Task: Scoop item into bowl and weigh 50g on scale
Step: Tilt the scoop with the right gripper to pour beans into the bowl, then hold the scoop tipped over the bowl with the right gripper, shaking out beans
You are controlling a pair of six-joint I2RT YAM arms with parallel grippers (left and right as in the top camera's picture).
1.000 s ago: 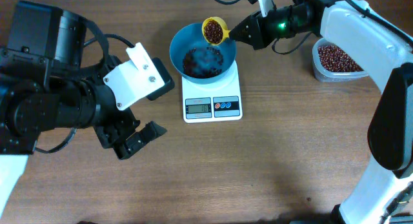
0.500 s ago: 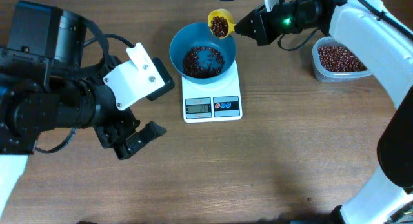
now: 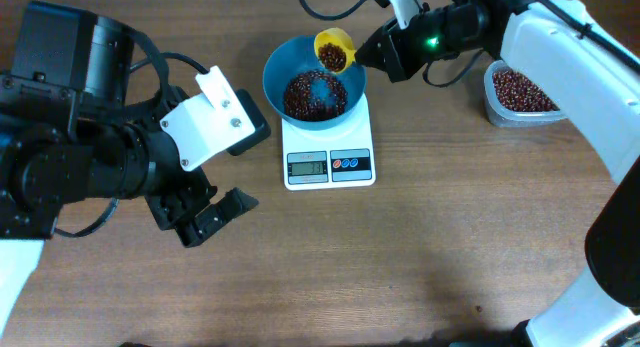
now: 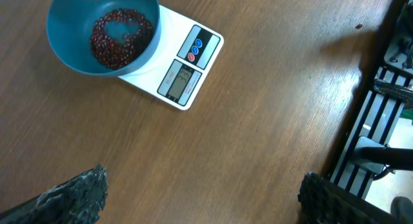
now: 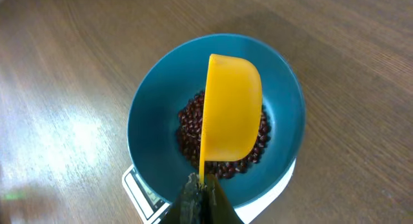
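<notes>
A yellow scoop (image 3: 332,49), clamped in the right gripper (image 5: 197,197), is tipped over the beans (image 3: 312,95) in the bowl (image 3: 278,65) on the scale (image 3: 330,167). The left gripper (image 3: 218,219) is held idle, fingers apart. A slow trickle toward 50g is judged needed next.
</notes>
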